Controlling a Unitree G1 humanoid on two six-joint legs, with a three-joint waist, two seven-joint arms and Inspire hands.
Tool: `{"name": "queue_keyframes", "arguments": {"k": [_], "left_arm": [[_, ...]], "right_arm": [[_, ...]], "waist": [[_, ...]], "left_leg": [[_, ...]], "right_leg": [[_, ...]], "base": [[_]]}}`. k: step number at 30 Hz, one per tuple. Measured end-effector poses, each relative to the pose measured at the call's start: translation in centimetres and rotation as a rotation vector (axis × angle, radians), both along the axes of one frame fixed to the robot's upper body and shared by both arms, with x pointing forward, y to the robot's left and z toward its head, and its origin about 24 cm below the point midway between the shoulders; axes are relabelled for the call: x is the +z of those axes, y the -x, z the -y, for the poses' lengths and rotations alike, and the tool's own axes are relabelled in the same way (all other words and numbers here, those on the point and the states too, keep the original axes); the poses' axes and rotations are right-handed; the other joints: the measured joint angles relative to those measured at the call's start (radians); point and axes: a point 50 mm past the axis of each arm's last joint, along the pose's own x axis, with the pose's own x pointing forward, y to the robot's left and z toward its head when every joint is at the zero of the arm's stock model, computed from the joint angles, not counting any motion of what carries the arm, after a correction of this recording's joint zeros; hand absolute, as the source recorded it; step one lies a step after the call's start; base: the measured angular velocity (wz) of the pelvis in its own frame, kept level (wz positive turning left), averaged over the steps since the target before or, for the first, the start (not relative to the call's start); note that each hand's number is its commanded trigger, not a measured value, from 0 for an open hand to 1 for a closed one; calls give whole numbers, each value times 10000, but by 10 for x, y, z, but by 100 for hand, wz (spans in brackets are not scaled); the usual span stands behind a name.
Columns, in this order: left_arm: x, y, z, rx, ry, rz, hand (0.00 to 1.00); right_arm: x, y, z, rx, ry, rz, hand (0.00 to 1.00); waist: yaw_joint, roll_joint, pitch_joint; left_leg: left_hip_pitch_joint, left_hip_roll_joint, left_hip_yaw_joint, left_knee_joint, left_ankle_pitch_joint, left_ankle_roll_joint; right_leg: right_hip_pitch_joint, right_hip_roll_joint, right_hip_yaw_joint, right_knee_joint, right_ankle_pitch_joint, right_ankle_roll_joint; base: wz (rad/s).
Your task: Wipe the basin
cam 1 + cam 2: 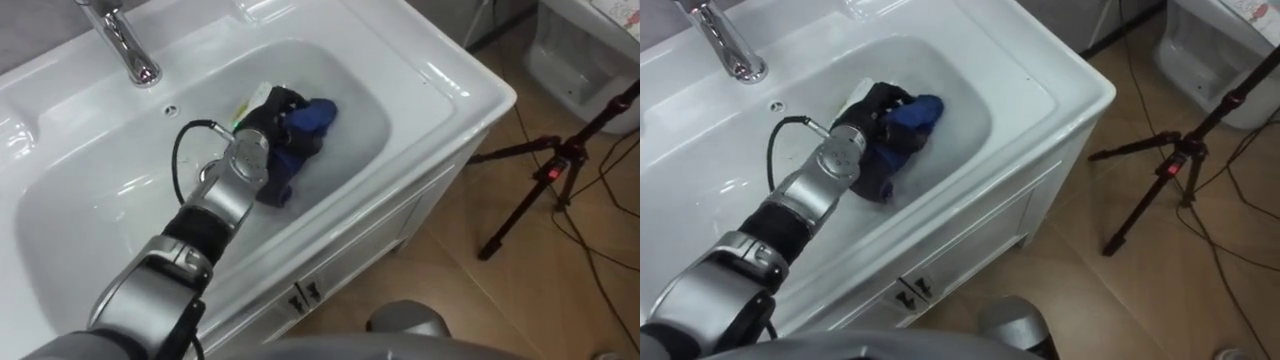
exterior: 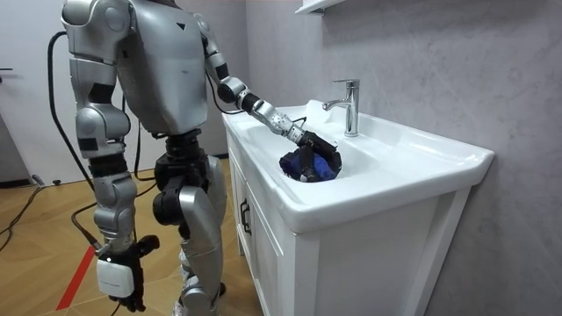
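A white basin (image 1: 440,80) lies below me, and the room view shows me standing upright at its cabinet. My left arm reaches in from the lower left, down into the bowl. My left hand (image 1: 272,115) rests on a crumpled dark blue cloth (image 1: 312,120) just right of the bowl's middle, its dark fingers curled into the folds. The white casing on the back of the hand shows. In the room view the left hand (image 2: 307,143) and cloth (image 2: 323,167) sit near the basin's front rim. My right hand (image 2: 125,268) hangs relaxed at my side.
A chrome faucet (image 1: 125,45) stands at the back of the basin, with a small overflow hole (image 1: 171,109) below it. The white cabinet front (image 1: 305,295) has dark handles. A black tripod (image 1: 555,170) and a white container (image 1: 590,50) stand on the wooden floor to the right.
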Motion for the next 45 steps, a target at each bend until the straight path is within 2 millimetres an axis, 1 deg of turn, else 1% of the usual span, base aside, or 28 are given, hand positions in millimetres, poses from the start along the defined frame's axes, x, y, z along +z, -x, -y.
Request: {"name": "queue_keyframes", "arguments": {"k": [2, 3, 5, 7, 8, 10, 11, 13, 14, 18, 20, 22, 27, 28, 30, 32, 35, 37, 39, 42, 45], "left_arm": [[-9, 5, -16, 461, -424, -431, 100], [-12, 8, -21, 618, -487, -560, 100], [-21, 17, -38, 1084, -680, -874, 100], [-25, 23, -48, 1373, -874, -1018, 100], [-27, 26, -52, 1445, -997, -1077, 100], [-36, 39, -65, 1900, -1148, -1355, 100], [-38, 43, -69, 1941, -1355, -1429, 100], [-42, 46, -72, 1982, -1681, -1555, 100], [-43, 48, -74, 2099, -1690, -1647, 100], [-46, 53, -82, 2496, -1815, -1657, 100], [-50, 62, -89, 2951, -1812, -1654, 100], [-51, 65, -92, 3157, -1799, -1592, 100], [-52, 68, -93, 2965, -2204, -1464, 100], [-52, 69, -94, 3025, -2285, -1395, 100], [-51, 70, -96, 3014, -2639, -1253, 100], [-51, 74, -98, 2974, -3107, -1090, 100], [-51, 79, -103, 2923, -3655, -929, 100], [-50, 80, -105, 2777, -4088, -809, 100], [-48, 83, -106, 2597, -4499, -641, 100], [-47, 90, -110, 2586, -4841, -404, 100], [-44, 95, -114, 2638, -4939, -217, 100]], "right_arm": [[0, 5, 2, -29, 71, -100, 0], [1, 6, 2, -36, 94, -109, 0], [1, 7, 4, -29, 222, -102, 0], [1, 7, 5, -23, 307, -64, 0], [1, 6, 5, -65, 329, -27, 0], [3, 7, 9, -274, 437, 81, 0], [3, 5, 10, -195, 466, 227, 0], [3, 7, 11, -128, 528, 181, 0], [4, 3, 12, 12, 594, 283, 0], [4, 0, 14, -189, 668, 402, 0], [5, 1, 15, 23, 758, 229, 0], [5, 1, 15, 26, 780, 211, 0], [5, 1, 17, 129, 976, 195, 0], [6, -1, 18, 367, 1053, 197, 0], [6, -8, 19, 735, 1163, 257, 0], [7, -12, 21, 820, 1284, 345, 0], [8, -18, 23, 646, 1400, 526, 0], [8, -19, 24, 651, 1421, 537, 0], [8, -18, 25, 719, 1485, 508, 0], [11, -23, 32, 593, 1656, 667, 0], [13, -26, 37, 608, 1829, 759, 0]], "waist": [[195, 9, -6], [223, 6, -4], [383, -17, -36], [540, -42, -45], [620, -25, -63], [801, -43, -171], [912, -38, -181], [1025, -55, -182], [1058, -45, -181], [1256, -33, -190], [1301, -26, -218], [1346, -7, -231], [1728, 7, -235], [1828, 12, -245], [1911, 11, -246], [2046, 54, -292], [2165, 131, -334], [2285, 149, -347], [2332, 167, -352], [2372, 310, -329], [2379, 409, -341]], "left_leg": [[129, 3, 1, -13, 0, 0], [155, 7, 2, -17, 0, -1], [227, 10, -4, -22, 0, -1], [290, 10, -12, -32, 0, -1], [323, 10, -12, -34, 0, -1], [338, 10, -31, -33, -1, -2], [398, 10, -101, -33, -1, -2], [561, 18, -170, -52, -1, -2], [689, 18, -288, -152, -6, -11], [720, 32, -307, -240, -17, -23], [718, 86, -343, -249, -22, -43], [719, 126, -350, -250, -14, -81], [856, 169, -410, -280, 2, -123], [862, 170, -465, -279, -3, -131], [864, 166, -558, -264, -3, -131], [864, 177, -601, -254, 1, -136], [859, 183, -733, -273, 6, -144], [873, 188, -912, -273, 7, -146], [873, 203, -1026, -276, 12, -156], [840, 232, -1188, -273, 28, -183], [778, 261, -1503, -270, 47, -218]], "right_leg": [[64, 14, 31, 45, 29, -15], [113, 16, 32, 41, 29, -16], [265, 10, 9, -45, 30, -15], [370, 4, -23, -99, 32, -11], [395, 5, -21, -103, 32, -11], [430, -1, -36, -110, 33, -10], [535, -6, -75, -130, 33, -10], [751, -5, -133, -265, 32, -10], [874, 9, -171, -310, 32, -9], [887, 47, -169, -304, 91, -15], [892, 92, -170, -289, 112, -47], [900, 133, -176, -301, 122, -78], [1037, 188, -204, -294, 133, -148], [1048, 194, -211, -297, 133, -150], [1053, 193, -247, -298, 135, -153], [1058, 200, -305, -297, 136, -167], [1082, 215, -334, -318, 136, -181], [1141, 235, -360, -348, 136, -203], [1243, 237, -469, -454, 148, -224], [1244, 264, -548, -456, 125, -264], [1233, 290, -694, -459, 77, -341]], "base": [[-8], [-4], [2], [5], [0], [4], [11], [14], [14], [0], [0], [0], [0], [0], [2], [0], [0], [7], [16], [6], [10]]}}
